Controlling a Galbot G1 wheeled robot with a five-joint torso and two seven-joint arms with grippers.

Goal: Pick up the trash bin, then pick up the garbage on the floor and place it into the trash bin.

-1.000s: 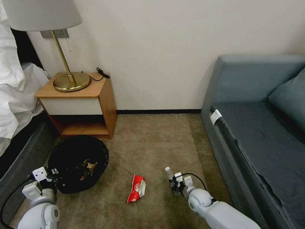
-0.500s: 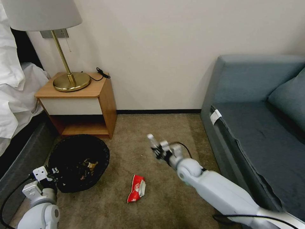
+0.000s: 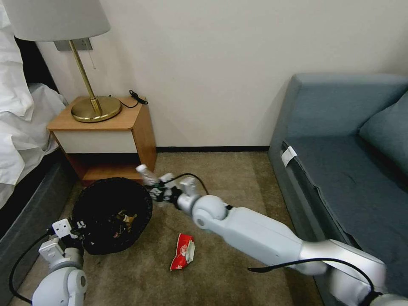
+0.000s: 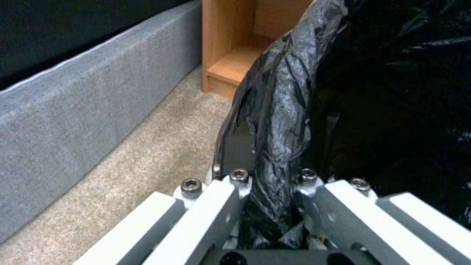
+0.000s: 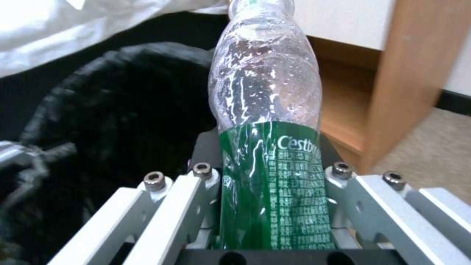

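Your right gripper (image 3: 156,190) has its jaws clamped on the clear bottle (image 3: 148,175), long axis tilted cap-first toward the trash bin (image 3: 111,215), just beside its far rim. Your left gripper (image 3: 75,229) pinches the bin's near rim; the red-white wrapper (image 3: 183,251) waits on the floor (image 3: 221,187).

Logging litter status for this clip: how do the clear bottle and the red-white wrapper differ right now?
The clear bottle is off the floor, clamped in the right gripper beside the trash bin rim; the red-white wrapper lies loose on the carpet, touched by nothing. The bottle is see-through with a green label and keeps its shape; the wrapper is opaque and crumpled. Neither is in the bin yet.
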